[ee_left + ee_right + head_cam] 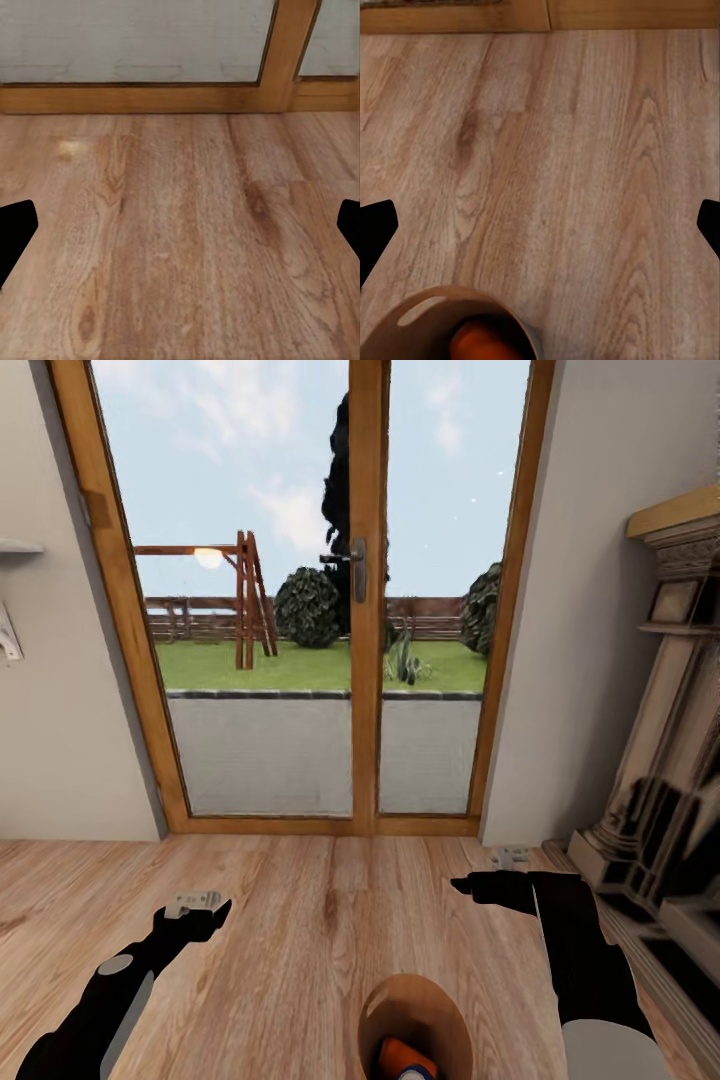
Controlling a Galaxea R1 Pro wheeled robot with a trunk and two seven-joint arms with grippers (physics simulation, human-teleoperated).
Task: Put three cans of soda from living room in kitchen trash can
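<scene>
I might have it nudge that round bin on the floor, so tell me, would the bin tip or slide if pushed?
The bin stands upright on smooth wood planks, so a low push would probably slide it. It looks thin-walled and likely light, though the orange can inside adds a little weight low down. A push near the rim could tip it, and once on its side its round shape would probably roll.

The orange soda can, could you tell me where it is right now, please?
The orange soda can lies inside the round brown-lined bin at the head view's bottom centre, on the wood-plank floor before the wood-framed glass doors, nearer the right arm.
</scene>
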